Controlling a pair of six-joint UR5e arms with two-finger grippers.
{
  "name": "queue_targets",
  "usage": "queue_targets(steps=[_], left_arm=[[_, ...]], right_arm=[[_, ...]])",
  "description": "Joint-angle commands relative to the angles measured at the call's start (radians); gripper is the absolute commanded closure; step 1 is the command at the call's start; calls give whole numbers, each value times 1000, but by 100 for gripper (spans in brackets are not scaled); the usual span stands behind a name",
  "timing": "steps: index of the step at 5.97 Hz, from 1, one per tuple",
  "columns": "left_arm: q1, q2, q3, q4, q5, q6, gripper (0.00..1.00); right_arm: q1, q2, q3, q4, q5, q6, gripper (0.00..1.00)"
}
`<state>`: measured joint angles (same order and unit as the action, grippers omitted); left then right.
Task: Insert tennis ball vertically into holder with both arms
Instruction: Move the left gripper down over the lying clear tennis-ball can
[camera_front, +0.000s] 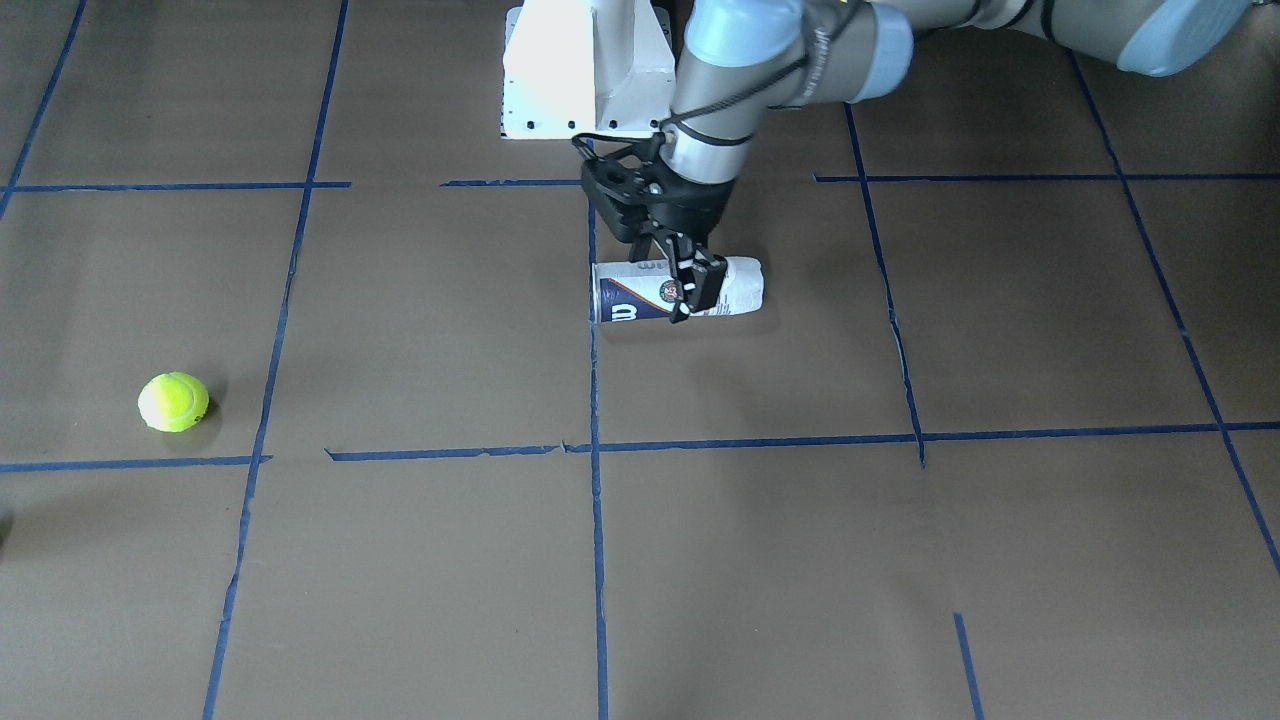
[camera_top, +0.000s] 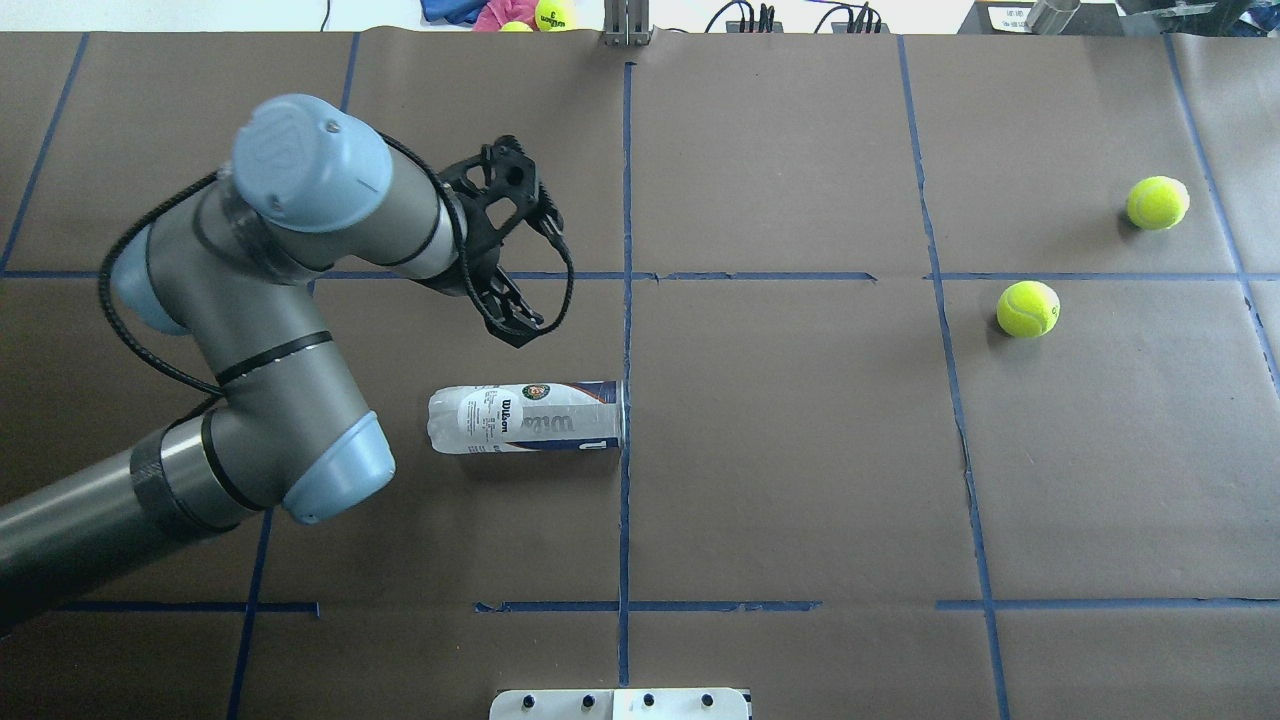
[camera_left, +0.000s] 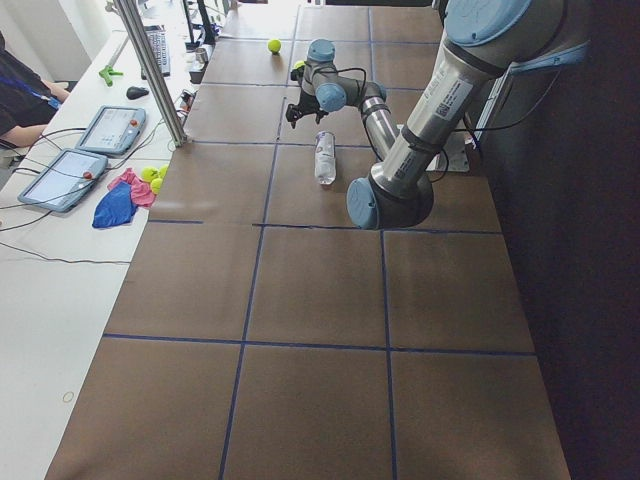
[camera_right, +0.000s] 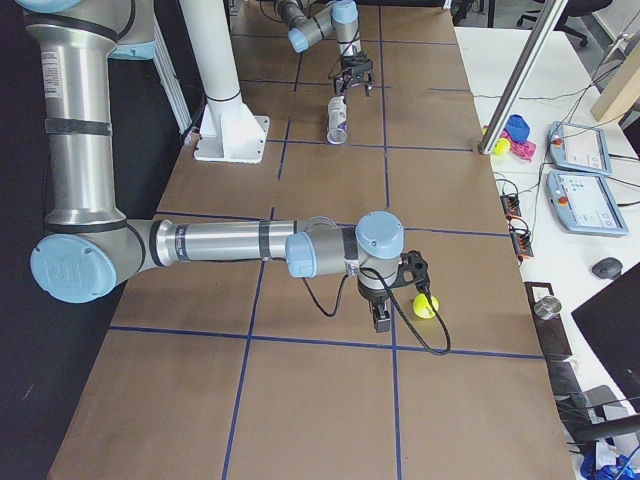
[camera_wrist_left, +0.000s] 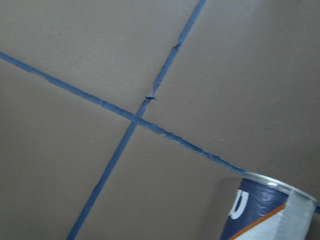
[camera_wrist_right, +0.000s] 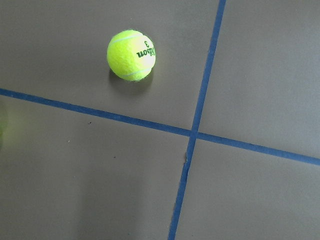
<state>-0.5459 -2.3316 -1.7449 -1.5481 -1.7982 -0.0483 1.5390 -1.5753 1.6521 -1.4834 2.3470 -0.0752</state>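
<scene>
The holder (camera_top: 527, 417) is a clear can with a white and navy label. It lies on its side near the table's middle, open end at the blue tape line, and also shows in the front view (camera_front: 640, 292). My left gripper (camera_top: 530, 265) is open and empty, and hangs above the can (camera_front: 697, 290); its wrist view catches only one end of the can. Two tennis balls (camera_top: 1027, 308) (camera_top: 1157, 202) lie on the table at the right. My right gripper (camera_right: 385, 312) hangs beside one ball (camera_right: 426, 305); I cannot tell whether it is open. Its wrist view shows a ball (camera_wrist_right: 131, 55).
The white pedestal base (camera_front: 585, 70) stands at the robot's side of the table. Blue tape lines grid the brown surface. A metal post (camera_left: 150, 70), tablets, cloths and spare balls (camera_left: 150, 175) sit on the operators' desk beyond the far edge.
</scene>
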Motion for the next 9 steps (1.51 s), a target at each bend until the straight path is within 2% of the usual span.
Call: queue_targets(steps=[1,2,5,7,9], left_arm=[[72,-122,22,266,81,149,0],[96,-138,48,343,107,204,0],[165,-195,189,344,189,211,0],[173,-201,241,332,195,208,0],[176,-201,309,252,201,202,0]], right_arm=[[0,0,-2,0,0,2,0],[-2,0,-3,-2,0,0,0],[-2,0,-3,-2,-2,2,0],[-5,0,-3,-2,-2,2,0],[-7,0,-5,-2,-3,2,0]])
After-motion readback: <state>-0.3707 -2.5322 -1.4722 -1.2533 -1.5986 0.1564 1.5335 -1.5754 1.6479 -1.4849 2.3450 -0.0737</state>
